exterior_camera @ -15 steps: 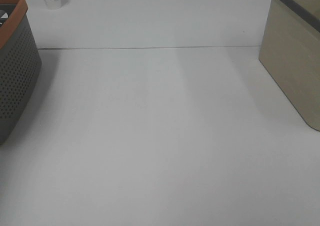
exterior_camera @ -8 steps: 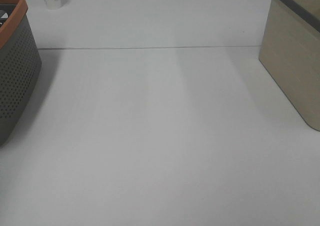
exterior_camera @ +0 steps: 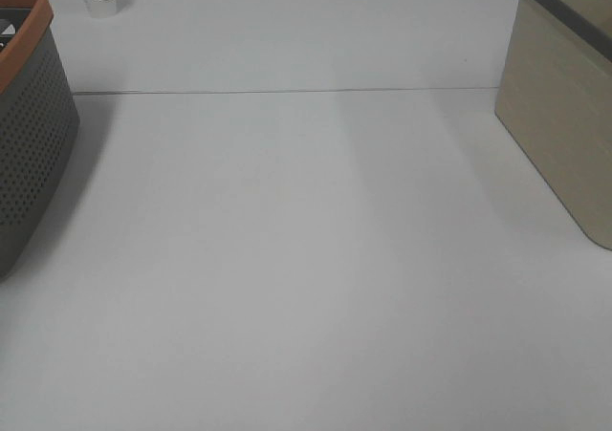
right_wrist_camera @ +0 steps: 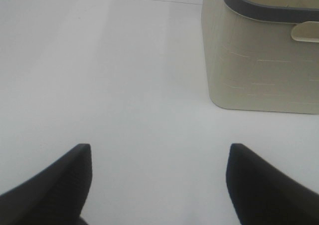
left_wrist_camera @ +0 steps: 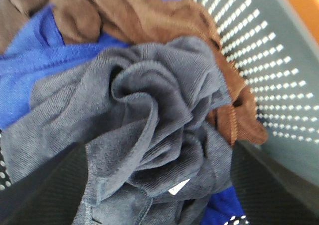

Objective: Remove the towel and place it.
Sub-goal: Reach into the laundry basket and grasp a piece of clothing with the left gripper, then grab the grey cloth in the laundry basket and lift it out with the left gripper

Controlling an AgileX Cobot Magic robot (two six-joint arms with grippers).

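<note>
From the high camera, a white worktop (exterior_camera: 306, 259) is seen, flanked by a grey perforated basket (exterior_camera: 29, 144) on the left and a beige bin (exterior_camera: 564, 116) on the right.

In the left wrist view, the towel (left_wrist_camera: 149, 115) is shown bunched inside the basket on blue cloth (left_wrist_camera: 30, 60) and brown cloth (left_wrist_camera: 149, 10). The left end effector (left_wrist_camera: 159, 150) is spread wide on either side of it.

In the right wrist view, the right end effector (right_wrist_camera: 159, 147) is held wide open and empty above the worktop.

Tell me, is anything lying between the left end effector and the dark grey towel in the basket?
Nothing visible does. The towel lies bunched on top, between the open jaws of the left end effector; a brown cloth sits beside it, a blue cloth beneath.
</note>
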